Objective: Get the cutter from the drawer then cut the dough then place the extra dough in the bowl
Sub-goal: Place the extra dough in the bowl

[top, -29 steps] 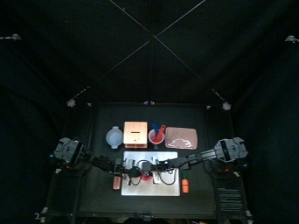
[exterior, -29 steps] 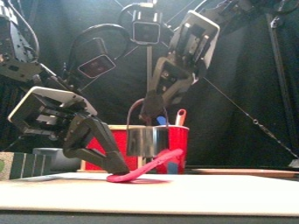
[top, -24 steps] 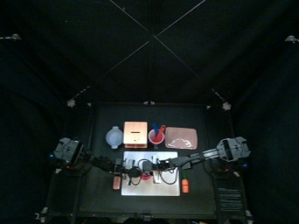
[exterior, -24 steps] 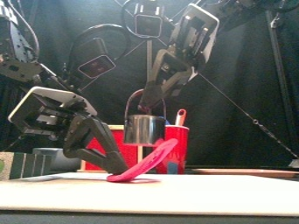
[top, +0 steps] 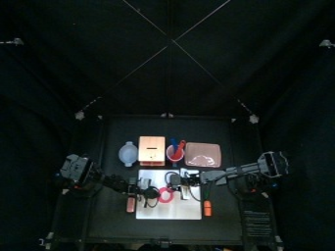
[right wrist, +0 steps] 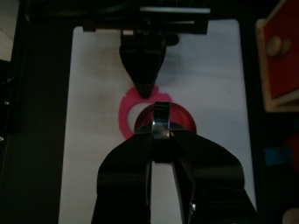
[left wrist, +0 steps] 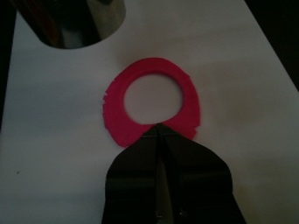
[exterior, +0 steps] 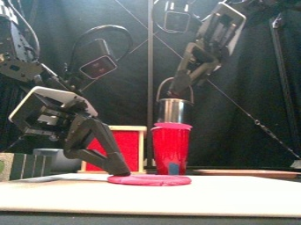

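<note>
1. The dough ring (left wrist: 117, 105) lies flat on the middle of the board (left wrist: 47, 131), with its hole punched.
2. The left gripper (left wrist: 160, 133) has its jaws closed on nothing. Its tip presses the ring's 9 o'clock edge, which we reckon is to pin it down.
3. The right gripper (right wrist: 159, 112) is clamped on the cutter's (exterior: 173, 110) wire handle and holds it clear at 1 o'clock.
4. The bowl (top: 127, 152) waits at 11 o'clock.

A red cup (exterior: 172, 149) stands beside a pink tray (top: 203, 154), behind the white cutting board (top: 170, 210)
</note>
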